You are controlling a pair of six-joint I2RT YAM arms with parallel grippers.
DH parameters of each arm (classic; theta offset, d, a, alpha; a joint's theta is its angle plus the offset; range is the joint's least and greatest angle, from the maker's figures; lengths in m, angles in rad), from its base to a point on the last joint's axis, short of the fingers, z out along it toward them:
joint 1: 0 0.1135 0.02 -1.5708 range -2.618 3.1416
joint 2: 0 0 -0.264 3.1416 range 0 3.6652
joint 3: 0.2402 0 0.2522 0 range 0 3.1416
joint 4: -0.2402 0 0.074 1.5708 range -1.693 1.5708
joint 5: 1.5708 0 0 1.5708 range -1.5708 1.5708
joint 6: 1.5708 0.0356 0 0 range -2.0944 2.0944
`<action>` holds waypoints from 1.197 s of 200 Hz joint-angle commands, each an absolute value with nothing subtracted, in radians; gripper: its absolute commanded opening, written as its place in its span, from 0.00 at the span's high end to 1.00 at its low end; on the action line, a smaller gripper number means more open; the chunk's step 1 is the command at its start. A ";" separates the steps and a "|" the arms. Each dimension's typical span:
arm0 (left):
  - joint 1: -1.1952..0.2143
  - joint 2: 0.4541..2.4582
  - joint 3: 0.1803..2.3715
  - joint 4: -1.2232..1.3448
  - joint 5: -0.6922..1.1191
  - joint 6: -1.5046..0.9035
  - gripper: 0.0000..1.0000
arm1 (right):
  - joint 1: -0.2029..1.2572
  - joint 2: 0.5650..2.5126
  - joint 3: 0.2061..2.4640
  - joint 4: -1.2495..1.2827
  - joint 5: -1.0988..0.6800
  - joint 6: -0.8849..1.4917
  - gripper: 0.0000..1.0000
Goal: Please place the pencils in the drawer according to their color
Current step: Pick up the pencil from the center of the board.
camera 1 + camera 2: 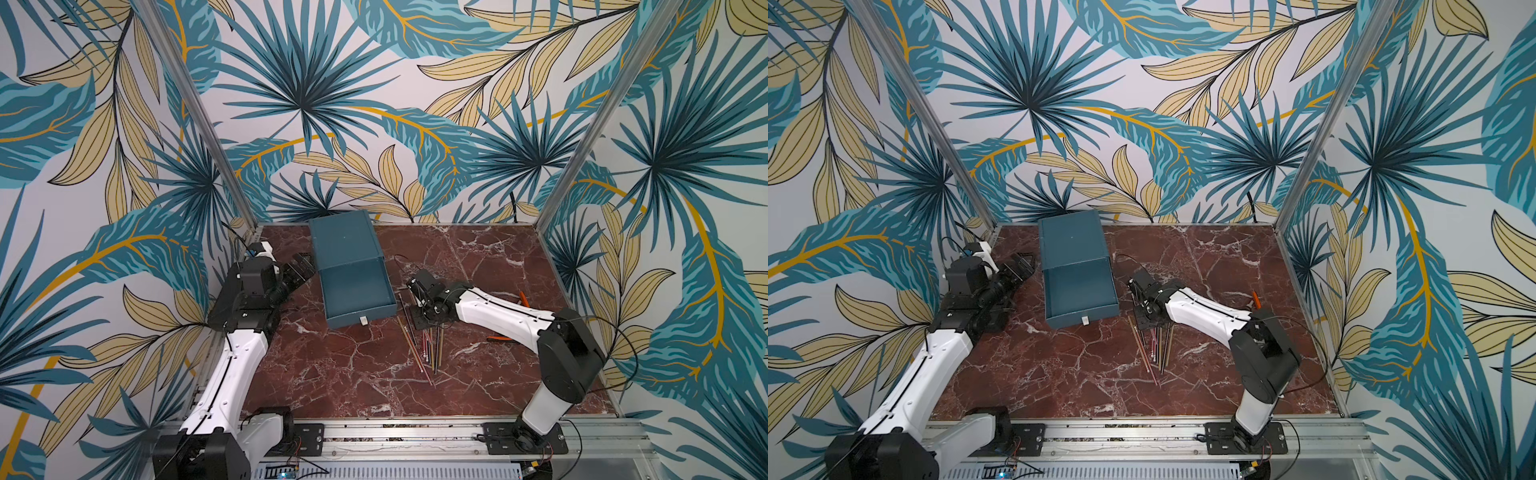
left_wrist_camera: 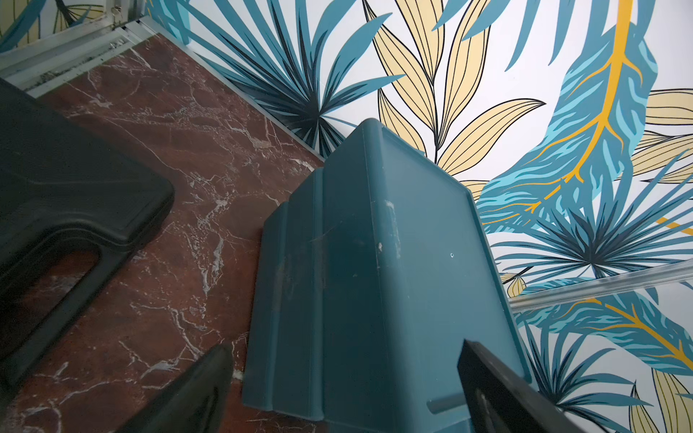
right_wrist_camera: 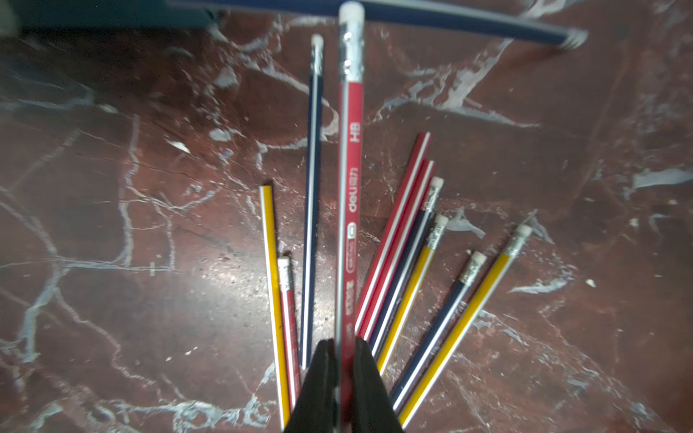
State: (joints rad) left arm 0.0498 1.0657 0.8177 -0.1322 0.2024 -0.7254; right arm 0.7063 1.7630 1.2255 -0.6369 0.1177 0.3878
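The teal drawer [image 1: 345,237] cabinet stands at the back middle in both top views, its top drawer [image 1: 357,291] pulled out and showing nothing inside. Several pencils [image 1: 424,349] in red, yellow and dark blue lie fanned on the marble just right of it. My right gripper [image 3: 343,343] is shut on one red pencil [image 3: 350,168], held a little above the pile [image 3: 405,262]. My left gripper [image 1: 301,266] stands open at the cabinet's left side, its fingers [image 2: 202,390] apart and holding nothing.
A flat black plastic case [image 2: 56,195] lies left of the cabinet, close to my left arm. An orange-handled tool [image 1: 523,298] and orange pliers [image 1: 505,340] lie at the right, partly hidden by my right arm. Patterned walls close in three sides of the table.
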 commanded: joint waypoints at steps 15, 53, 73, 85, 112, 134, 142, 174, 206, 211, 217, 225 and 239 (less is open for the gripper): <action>0.065 1.037 0.808 -0.138 0.203 -0.715 0.01 | 0.702 1.849 1.237 -0.636 0.083 0.387 0.97; 0.065 1.035 0.804 -0.142 0.197 -0.713 0.00 | 0.702 1.907 1.261 -0.618 0.057 0.391 0.94; 0.066 1.034 0.804 -0.141 0.198 -0.714 0.00 | 0.701 1.924 1.269 -0.615 0.054 0.395 0.88; 0.066 1.035 0.803 -0.143 0.199 -0.713 0.00 | 0.701 1.929 1.270 -0.613 0.053 0.399 0.86; 0.065 1.031 0.803 -0.146 0.198 -0.709 0.00 | 0.700 1.927 1.268 -0.612 0.058 0.403 0.81; 0.066 1.032 0.802 -0.144 0.199 -0.711 0.00 | 0.700 1.919 1.264 -0.612 0.063 0.406 0.80; 0.065 1.031 0.802 -0.145 0.199 -0.711 0.00 | 0.700 1.916 1.261 -0.613 0.065 0.407 0.80; 0.066 1.031 0.802 -0.144 0.199 -0.710 0.00 | 0.699 1.906 1.253 -0.613 0.071 0.409 0.86; 0.067 1.032 0.802 -0.143 0.201 -0.712 0.00 | 0.700 1.889 1.249 -0.613 0.070 0.412 0.87; 0.067 1.032 0.802 -0.144 0.201 -0.712 0.00 | 0.699 1.884 1.249 -0.614 0.071 0.413 0.87; 0.066 1.032 0.802 -0.143 0.200 -0.712 0.00 | 0.700 1.879 1.246 -0.615 0.072 0.413 0.87; 0.067 1.031 0.802 -0.143 0.201 -0.712 0.00 | 0.700 1.872 1.244 -0.616 0.074 0.413 0.87; 0.067 1.031 0.802 -0.143 0.200 -0.712 0.00 | 0.700 1.860 1.240 -0.619 0.078 0.412 0.87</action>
